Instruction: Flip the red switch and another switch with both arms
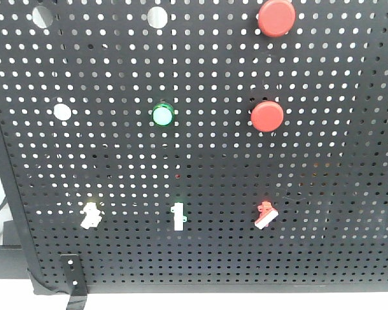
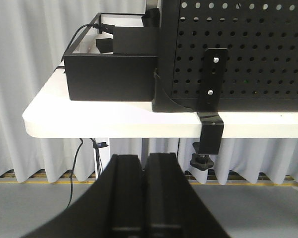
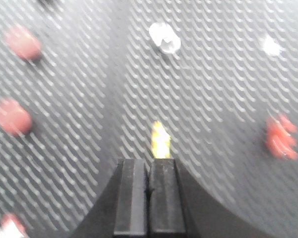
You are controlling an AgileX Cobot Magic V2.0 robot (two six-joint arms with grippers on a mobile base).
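Observation:
The red switch (image 1: pixel 266 215), a small red-based toggle with a white lever, sits low on the right of the black pegboard (image 1: pixel 336 194). The yellow-based switch (image 1: pixel 90 214) is at the same height on the left. Neither gripper appears in the front view. My left gripper (image 2: pixel 145 156) is shut and empty, below and in front of the white table edge (image 2: pixel 114 124). My right gripper (image 3: pixel 148 161) is shut and empty, close to the board, its tips just under a blurred yellow piece (image 3: pixel 161 140). A red-and-white blob (image 3: pixel 9 224) at the bottom left may be the red switch.
Between the two switches stands a green-based toggle (image 1: pixel 178 216). Above are two big red push buttons (image 1: pixel 276 17) (image 1: pixel 267 116) and a green lamp (image 1: pixel 161 115). A black box (image 2: pixel 111 74) and a clamp bracket (image 2: pixel 211 114) sit at the table's edge. A blurred red piece (image 3: pixel 280 139) lies right.

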